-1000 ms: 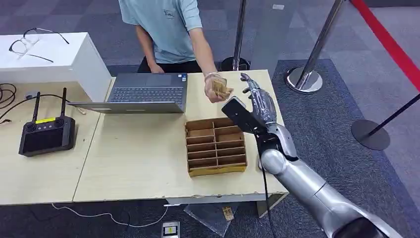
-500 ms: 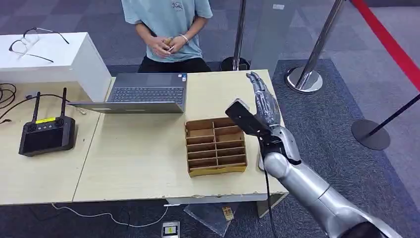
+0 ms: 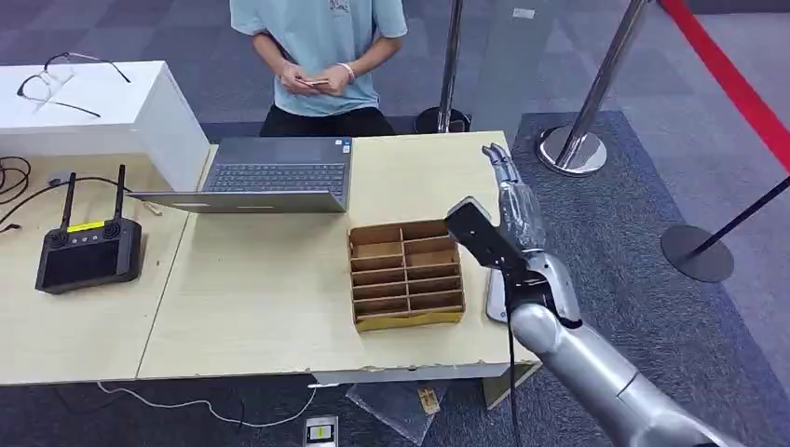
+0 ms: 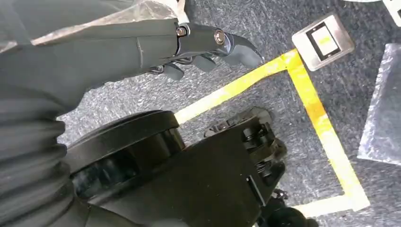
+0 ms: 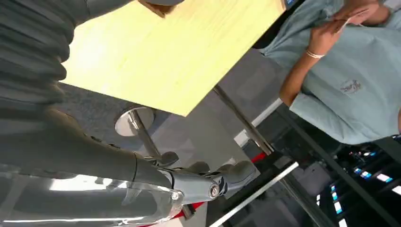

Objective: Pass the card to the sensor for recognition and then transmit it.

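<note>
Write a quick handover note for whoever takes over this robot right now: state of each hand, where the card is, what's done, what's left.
Right hand: raised over the table's far right corner, fingers extended, holding nothing.
Left hand: hanging down over the carpet, fingers extended, holding nothing.
Card: looks to be with the person sitting behind the laptop, held in both hands at chest height.
Done: the card is out of the robot's hand, so the handover seems complete.
Left: nothing obvious for this card; probably lower the right arm. The cardboard divider box sits beside the right arm.
</note>
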### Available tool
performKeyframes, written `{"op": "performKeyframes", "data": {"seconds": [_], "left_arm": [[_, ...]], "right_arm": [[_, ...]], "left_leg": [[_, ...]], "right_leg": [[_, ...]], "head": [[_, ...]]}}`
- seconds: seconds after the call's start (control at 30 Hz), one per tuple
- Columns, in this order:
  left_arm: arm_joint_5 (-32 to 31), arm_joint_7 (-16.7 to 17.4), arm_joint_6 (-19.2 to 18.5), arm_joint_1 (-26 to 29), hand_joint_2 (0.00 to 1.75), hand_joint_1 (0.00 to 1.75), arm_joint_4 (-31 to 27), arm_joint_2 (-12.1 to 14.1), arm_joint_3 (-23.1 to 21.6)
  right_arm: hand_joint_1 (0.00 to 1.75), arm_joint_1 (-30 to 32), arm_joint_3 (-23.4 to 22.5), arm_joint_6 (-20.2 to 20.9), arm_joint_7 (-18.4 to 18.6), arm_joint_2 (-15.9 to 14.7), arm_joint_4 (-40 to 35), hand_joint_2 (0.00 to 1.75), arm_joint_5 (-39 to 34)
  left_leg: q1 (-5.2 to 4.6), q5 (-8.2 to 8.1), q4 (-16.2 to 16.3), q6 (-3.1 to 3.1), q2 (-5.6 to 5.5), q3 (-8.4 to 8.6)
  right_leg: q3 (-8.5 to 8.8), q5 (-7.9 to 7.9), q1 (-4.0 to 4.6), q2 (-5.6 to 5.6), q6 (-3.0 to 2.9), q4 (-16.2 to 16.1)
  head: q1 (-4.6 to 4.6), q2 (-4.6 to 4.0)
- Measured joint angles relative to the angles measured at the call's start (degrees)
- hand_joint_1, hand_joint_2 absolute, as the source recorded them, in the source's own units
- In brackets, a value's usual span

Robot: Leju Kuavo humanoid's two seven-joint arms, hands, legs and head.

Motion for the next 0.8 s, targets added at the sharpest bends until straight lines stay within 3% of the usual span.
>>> {"op": "performKeyframes", "data": {"seconds": [0.8], "left_arm": [[-0.4,0.5,-0.2,0.0,1.75,0.0,0.0,0.0,0.0]], "right_arm": [[0.0,2.8,-0.7,3.2,1.1,-0.6,-1.2,1.75,1.2]], "left_leg": [[0.0,0.0,0.0,0.0,0.0,-0.01]], "right_leg": [[0.0,0.0,0.0,0.0,0.0,0.0]], "head": [[0.0,0.0]]}}
